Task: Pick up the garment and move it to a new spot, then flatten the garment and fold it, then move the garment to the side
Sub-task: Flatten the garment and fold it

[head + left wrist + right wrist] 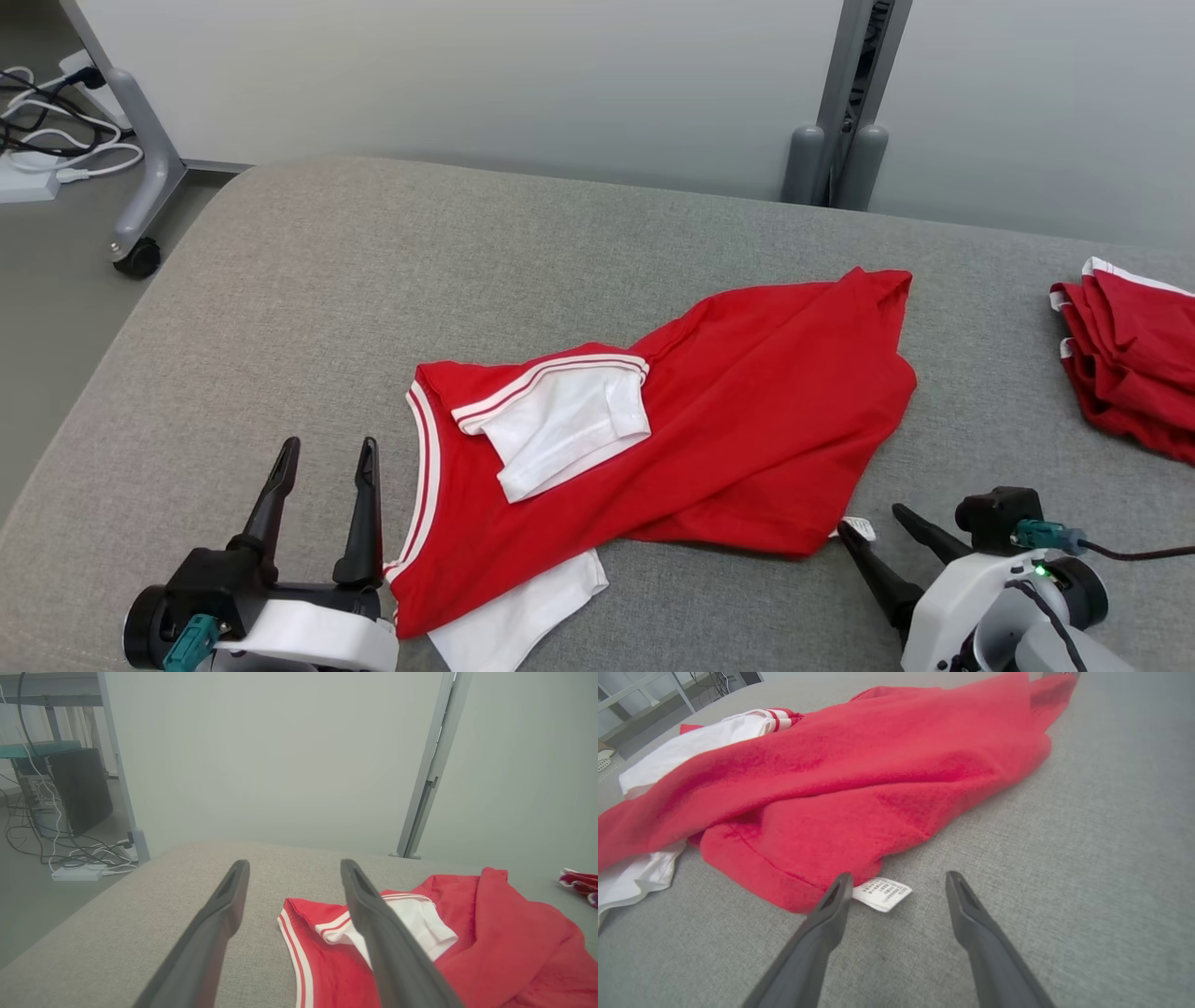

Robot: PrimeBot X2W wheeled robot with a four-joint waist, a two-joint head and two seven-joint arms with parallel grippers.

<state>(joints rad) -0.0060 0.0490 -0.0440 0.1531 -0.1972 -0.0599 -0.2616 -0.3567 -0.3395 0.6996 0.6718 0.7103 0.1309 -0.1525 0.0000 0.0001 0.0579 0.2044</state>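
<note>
Red garment (728, 411) lies crumpled on the tabletop (373, 261) (white sleeves showing). Left end effector (329, 451) and right end effector (871, 519) flank it, both wide and empty.

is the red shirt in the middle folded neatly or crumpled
Crumpled: the red shirt lies bunched on the grey surface, one white sleeve flipped over its front.

A red-and-white garment (709, 420) is lying crumpled mid-frame on the grey cushion (373, 271). The left gripper (330, 446) is resting at lower left, the right gripper (871, 519) at lower right — both spread wide. Folded red clothes (1130, 364) are sitting at the right edge.
</note>
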